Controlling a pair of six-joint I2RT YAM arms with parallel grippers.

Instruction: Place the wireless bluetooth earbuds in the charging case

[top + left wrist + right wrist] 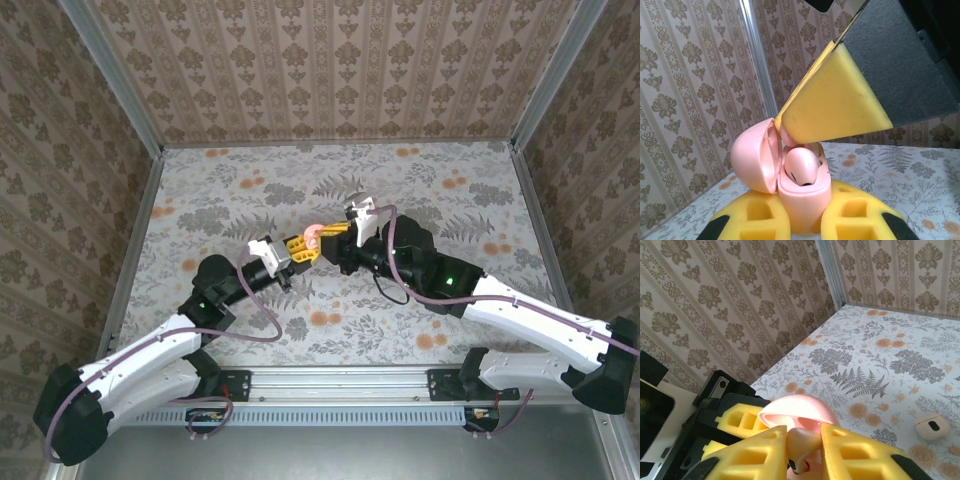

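Note:
My left gripper (806, 215) is shut on the pink charging case (807, 197) and holds it upright above the table, its lid (752, 160) swung open to the left. An earbud (801, 167) sits in the case's well, just under a yellow finger (835, 100) of my right gripper. In the right wrist view, my right gripper (804, 432) is opening, with an earbud (807, 444) between its fingertips, right over the open case lid (800, 412). Another earbud (931, 426) lies on the table to the right. From above, both grippers meet at the case (313, 234).
The floral table (400, 180) is walled in by patterned panels at the back and both sides, with metal corner posts (110, 70). Both arms reach toward the table's middle from the near edge.

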